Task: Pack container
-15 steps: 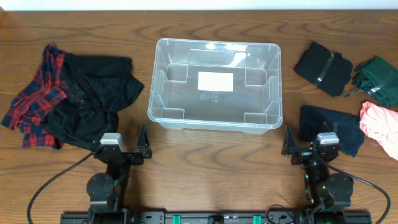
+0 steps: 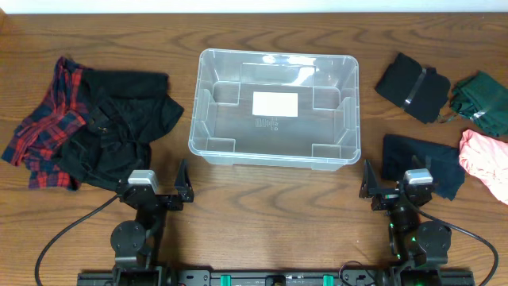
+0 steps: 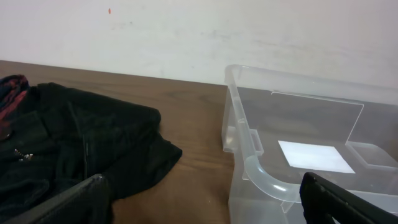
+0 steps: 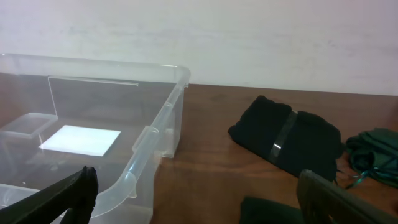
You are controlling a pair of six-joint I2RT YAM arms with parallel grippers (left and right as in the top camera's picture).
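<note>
Surface: brown wooden counter point(image 2: 270, 210) with visible grain, seen from above; a plain white wall point(image 3: 186, 31) runs behind it.
Container: large clear plastic container point(image 2: 226, 119) at the middle of the counter, open at the top, with a white label point(image 2: 275, 104) on its base and nothing inside.
Left pile: a red plaid garment point(image 2: 44, 131) and a crumpled black garment point(image 2: 119, 119) touch each other, just left of the container.
Right pile: a folded black cloth point(image 2: 413, 87), a dark green cloth point(image 2: 484, 99), a pink cloth point(image 2: 484, 159) and a dark cloth point(image 2: 421, 163), right of the container.
Left fingers point(image 3: 68, 202): spread wide, holding nothing, near the front edge.
Right fingers point(image 4: 339, 199): spread wide, holding nothing, just beside the dark cloth.
Progress: packing appears not yet begun; every piece of clothing lies outside, so all of it is left to do.
</note>
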